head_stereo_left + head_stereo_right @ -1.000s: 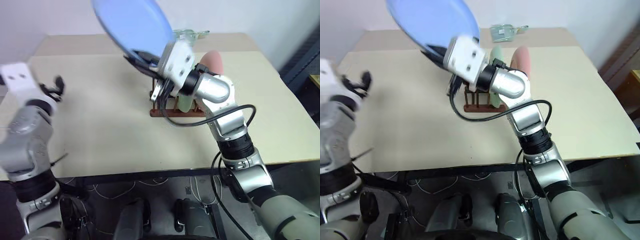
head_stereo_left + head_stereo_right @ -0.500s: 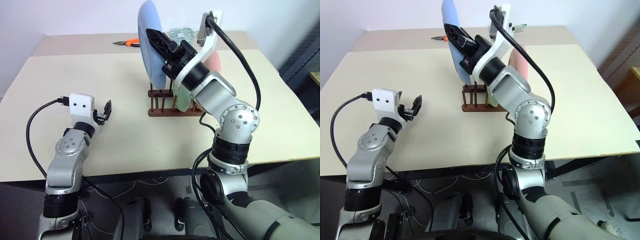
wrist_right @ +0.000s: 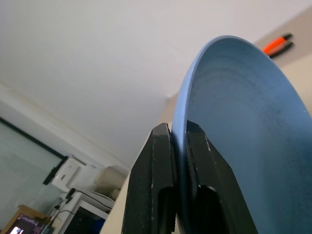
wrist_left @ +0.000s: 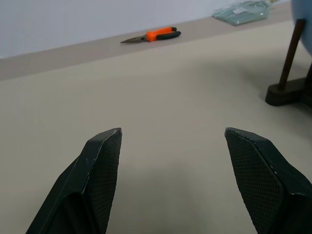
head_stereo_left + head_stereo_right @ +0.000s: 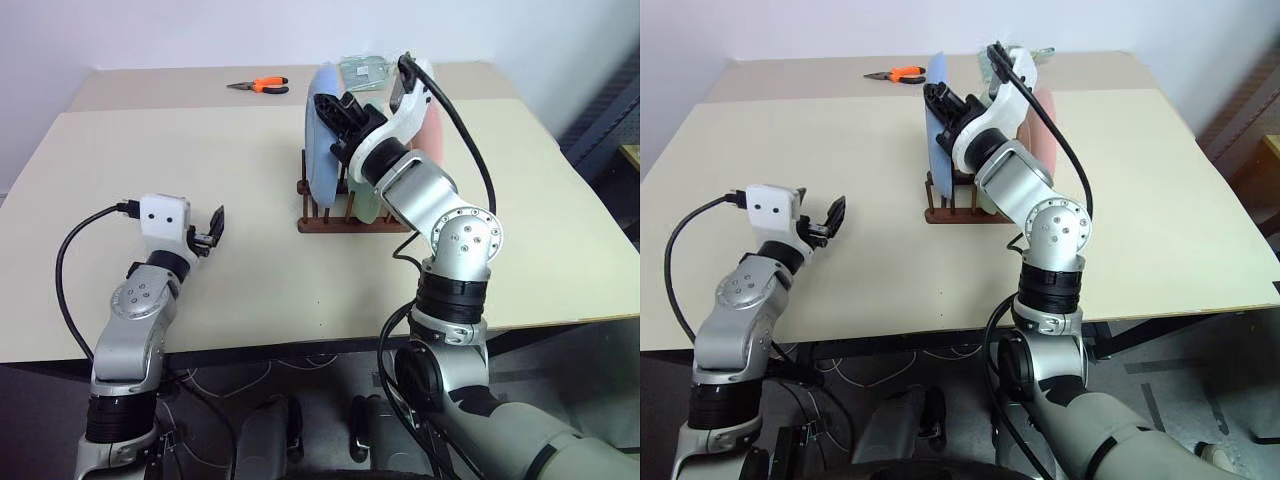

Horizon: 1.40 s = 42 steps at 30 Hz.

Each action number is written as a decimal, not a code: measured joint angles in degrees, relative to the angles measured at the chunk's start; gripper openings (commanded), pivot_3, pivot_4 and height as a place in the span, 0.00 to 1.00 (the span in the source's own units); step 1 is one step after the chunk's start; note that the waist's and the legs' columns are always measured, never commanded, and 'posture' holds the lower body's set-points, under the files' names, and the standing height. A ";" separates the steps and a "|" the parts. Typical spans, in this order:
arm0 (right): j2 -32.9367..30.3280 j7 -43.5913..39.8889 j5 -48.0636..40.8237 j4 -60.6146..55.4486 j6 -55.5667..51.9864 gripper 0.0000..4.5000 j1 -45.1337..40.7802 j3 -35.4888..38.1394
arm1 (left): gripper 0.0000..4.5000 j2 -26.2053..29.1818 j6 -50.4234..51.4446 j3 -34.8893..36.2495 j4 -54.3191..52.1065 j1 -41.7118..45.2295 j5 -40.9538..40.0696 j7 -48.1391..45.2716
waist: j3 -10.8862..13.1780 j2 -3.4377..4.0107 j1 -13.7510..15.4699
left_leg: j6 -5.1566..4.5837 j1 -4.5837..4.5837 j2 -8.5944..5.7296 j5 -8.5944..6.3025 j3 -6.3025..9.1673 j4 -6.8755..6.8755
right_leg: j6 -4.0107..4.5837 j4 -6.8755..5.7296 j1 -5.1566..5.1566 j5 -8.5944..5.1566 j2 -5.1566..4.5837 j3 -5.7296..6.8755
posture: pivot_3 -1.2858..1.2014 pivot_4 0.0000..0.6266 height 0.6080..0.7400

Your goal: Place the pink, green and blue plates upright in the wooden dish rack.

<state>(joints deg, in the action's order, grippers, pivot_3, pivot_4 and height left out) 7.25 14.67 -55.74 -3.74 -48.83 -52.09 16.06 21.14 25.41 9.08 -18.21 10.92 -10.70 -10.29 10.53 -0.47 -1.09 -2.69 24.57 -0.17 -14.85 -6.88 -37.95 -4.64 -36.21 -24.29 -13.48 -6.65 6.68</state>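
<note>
The blue plate [image 5: 322,135], light matte blue, round and shallow, stood upright on edge at the left end of the wooden dish rack [image 5: 345,215], its rim clenched between the two black fingers of the right pincer [image 3: 178,146], with the pale green plate [image 5: 366,203] and the pink plate [image 5: 434,140] upright in the rack on the far side of that pincer. A second before, the same pincer had held the blue plate high above the rack and tilted nearly flat; it had since rolled the plate upright and lowered it among the pegs. The left pincer [image 4: 170,170] hung released and empty just above the bare tabletop [image 5: 200,160], lower and nearer the middle than before, well apart from the rack.
</note>
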 measured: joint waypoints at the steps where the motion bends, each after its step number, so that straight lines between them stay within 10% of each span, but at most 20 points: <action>1: -0.15 -0.07 0.64 0.93 0.32 0.07 -0.23 -0.09 | 0.77 -0.01 -0.01 -0.51 -0.02 -0.48 0.05 -0.52 | 0.00 0.00 0.02 | 0.00 0.00 0.00 0.00 0.00 0.00 | 0.00 0.00 0.00 0.00 0.00 0.00 | 0.52 0.24 1.00; 9: -6.77 -7.01 10.17 4.17 3.58 0.87 -2.43 -6.32 | 0.77 -0.08 -0.01 -1.54 -1.44 -2.00 -0.07 -2.89 | 0.00 0.01 -0.05 | -0.01 0.01 0.01 -0.01 -0.01 0.00 | 0.00 0.00 -0.03 0.00 -0.01 -0.03 | 0.52 0.24 1.00; 17: -29.31 -26.46 27.53 -10.44 11.63 0.87 -1.04 -22.83 | 0.77 -0.16 0.14 -1.85 -2.91 -3.76 -0.18 -4.98 | 0.00 -0.01 0.53 | -0.13 0.12 0.01 -0.08 -0.02 -0.09 | -0.05 0.08 -0.07 -0.03 -0.08 0.00 | 0.52 0.24 1.00; 25: -53.13 -52.57 13.72 -18.19 10.23 0.87 26.54 3.27 | 0.77 6.88 -1.16 -3.18 -2.32 -6.69 0.05 -13.16 | -0.02 -0.06 1.37 | -0.31 0.11 0.06 -0.19 -0.01 -0.19 | -0.08 0.19 0.06 -0.03 -0.21 0.00 | 0.52 0.24 1.00; 31: -56.39 -61.34 16.52 -13.25 12.77 0.87 45.71 10.73 | 0.77 8.59 -2.31 -5.51 -0.10 -6.97 0.08 -17.78 | -0.02 0.07 1.58 | -0.59 -0.02 0.09 -0.36 -0.07 -0.19 | -0.06 0.17 0.12 -0.03 -0.22 -0.14 | 0.52 0.24 1.00; 42: -53.58 -63.53 26.56 -4.63 24.37 0.87 46.61 2.77 | 0.77 8.03 -3.53 -6.68 2.20 -7.51 1.31 -18.02 | 0.00 0.08 1.85 | -0.37 -0.04 0.08 -0.24 -0.13 -0.21 | -0.07 0.17 0.11 -0.03 -0.24 -0.16 | 0.52 0.24 1.00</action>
<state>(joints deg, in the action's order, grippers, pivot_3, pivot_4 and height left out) -46.33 -48.86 -29.18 -8.37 -24.46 -5.48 18.82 29.17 21.88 2.41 -16.01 3.41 -9.40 -28.31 10.53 -0.39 0.76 -3.06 24.53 -0.09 -15.09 -7.01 -38.16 -4.71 -36.04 -24.18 -13.51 -6.89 6.51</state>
